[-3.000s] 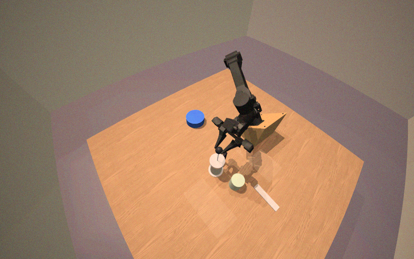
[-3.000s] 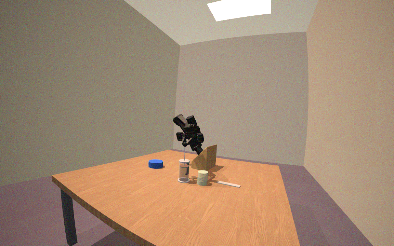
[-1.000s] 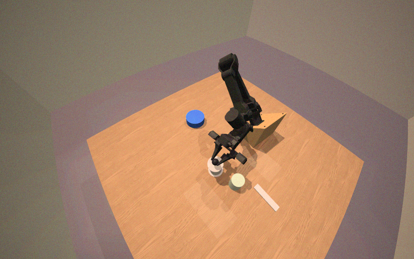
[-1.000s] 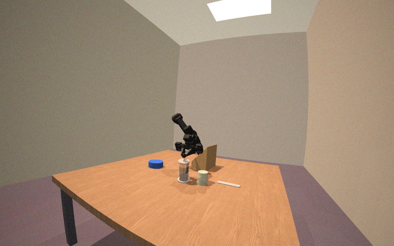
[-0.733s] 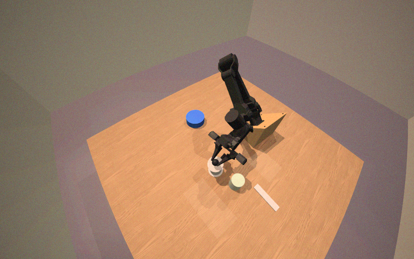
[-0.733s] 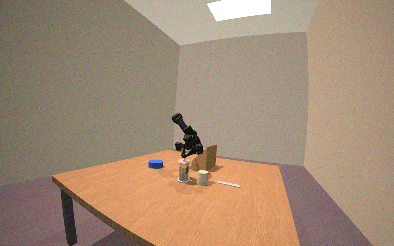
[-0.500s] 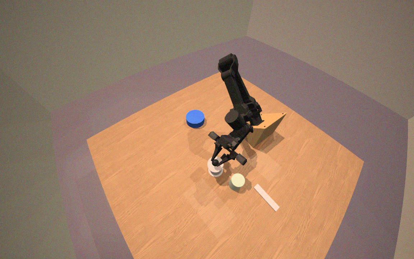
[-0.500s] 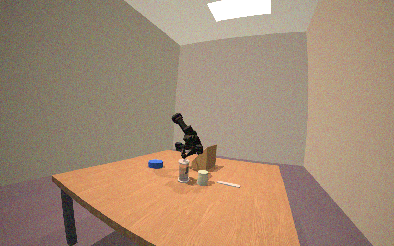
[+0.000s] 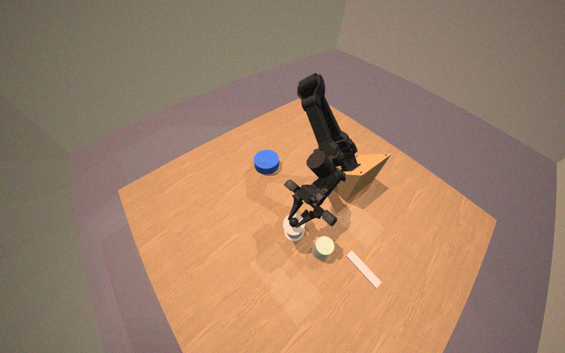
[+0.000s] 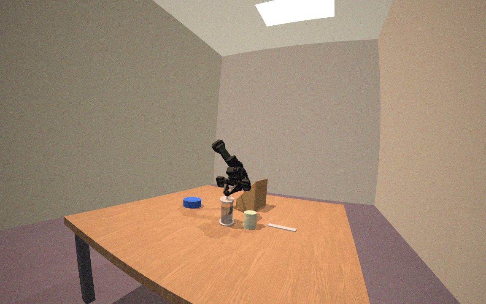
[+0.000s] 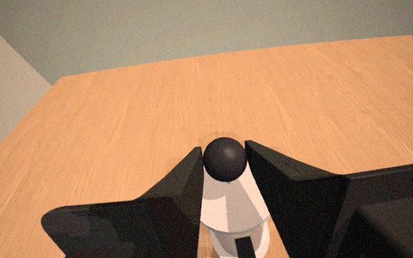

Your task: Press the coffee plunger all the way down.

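The coffee press (image 9: 294,232) (image 10: 226,212) (image 11: 235,218) stands upright on the table, a clear cylinder with a white lid and white base ring. Its plunger knob (image 9: 293,222) (image 10: 227,193) (image 11: 225,159) is a black ball a little above the lid; only a very short piece of rod shows between them. My gripper (image 9: 292,220) (image 10: 226,193) (image 11: 223,149) is shut on the knob, one finger on each side, above the middle of the lid. The press's dark handle (image 11: 245,247) shows below the lid in the wrist view.
A pale green cylinder (image 9: 323,248) (image 10: 250,220) stands close beside the press. A white bar (image 9: 363,268) (image 10: 282,227) lies beyond it. A blue disc (image 9: 266,161) (image 10: 192,202) lies on the other side. A brown wedge block (image 9: 360,180) (image 10: 254,196) stands behind, near the arm.
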{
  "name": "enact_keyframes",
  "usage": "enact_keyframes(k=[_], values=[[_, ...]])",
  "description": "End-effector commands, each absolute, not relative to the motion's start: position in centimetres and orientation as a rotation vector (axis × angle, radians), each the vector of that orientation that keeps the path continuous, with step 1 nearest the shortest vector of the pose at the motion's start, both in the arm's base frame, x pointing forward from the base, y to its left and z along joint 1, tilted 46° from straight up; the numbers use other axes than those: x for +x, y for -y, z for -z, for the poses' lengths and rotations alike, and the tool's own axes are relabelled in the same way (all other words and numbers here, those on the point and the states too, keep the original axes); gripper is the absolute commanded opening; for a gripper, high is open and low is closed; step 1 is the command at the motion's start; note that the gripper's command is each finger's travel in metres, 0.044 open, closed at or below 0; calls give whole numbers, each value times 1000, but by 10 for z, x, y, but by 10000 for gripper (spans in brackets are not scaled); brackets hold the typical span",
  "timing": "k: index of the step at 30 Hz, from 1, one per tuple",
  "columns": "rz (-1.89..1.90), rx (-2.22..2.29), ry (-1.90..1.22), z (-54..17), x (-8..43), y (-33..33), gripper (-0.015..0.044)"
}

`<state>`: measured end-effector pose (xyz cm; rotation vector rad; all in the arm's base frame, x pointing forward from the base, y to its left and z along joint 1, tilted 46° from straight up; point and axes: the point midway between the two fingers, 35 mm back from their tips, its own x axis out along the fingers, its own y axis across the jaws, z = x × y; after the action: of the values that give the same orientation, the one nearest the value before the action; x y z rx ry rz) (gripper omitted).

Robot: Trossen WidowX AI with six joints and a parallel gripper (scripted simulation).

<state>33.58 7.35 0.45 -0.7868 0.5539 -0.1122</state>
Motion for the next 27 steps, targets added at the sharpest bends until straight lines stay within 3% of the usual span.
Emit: enact_keyframes(k=[1, 14, 26, 27], values=[[119, -794, -568, -2, 335, -71, 122], [113, -788, -555, -4, 336, -73, 122], [113, -788, -555, -4, 336, -73, 437], [113, -788, -555, -4, 336, -73, 440]])
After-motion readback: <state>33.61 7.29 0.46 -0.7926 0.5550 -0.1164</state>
